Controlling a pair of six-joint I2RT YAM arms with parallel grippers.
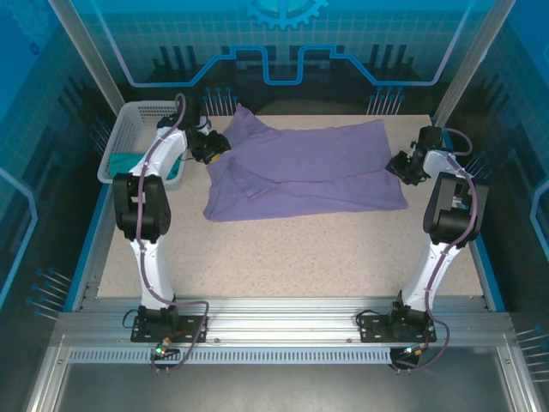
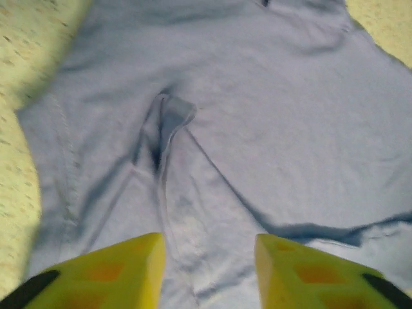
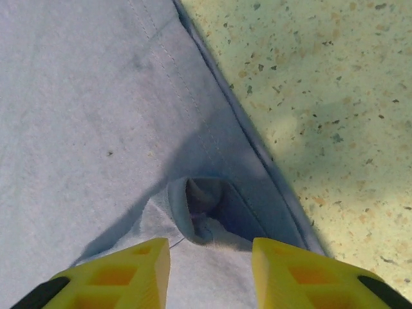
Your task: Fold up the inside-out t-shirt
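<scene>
While the left fingers [image 2: 145, 264] stand apart, the gap between the yellow tips shows only loose lavender cloth, so they are open and grip nothing. Just ahead of them a small raised pucker [image 2: 168, 119] stands up from the inside-out t-shirt [image 2: 277, 148], with creases running back from it toward the tips. A stitched seam [image 2: 67, 167] curves down the cloth on the left of that view, and beyond it lies speckled desk [image 2: 19, 96].

The right fingers [image 3: 151, 270] are likewise open, their two yellow tips set apart over the cloth without pinching it. Between and just ahead of them sits a rumpled fold [image 3: 203, 209], a little pocket of fabric with a dark hollow. A hem with a double row of stitching [image 3: 174, 84] runs on a slant from the top of that view down to the right tip, and bare desk lies on its far side.

From above, the t-shirt lies spread on the rear half of the desk, between the two arms, partly doubled over itself, with one narrow part reaching toward the back left. The left arm [image 1: 141, 206] bends in to the garment's left edge; the right arm [image 1: 450, 215] reaches its right edge. A white basket [image 1: 129, 120] stands at the desk's rear left corner, just beside the left arm, holding a teal garment [image 1: 124, 161]. The near half of the desk is bare.
</scene>
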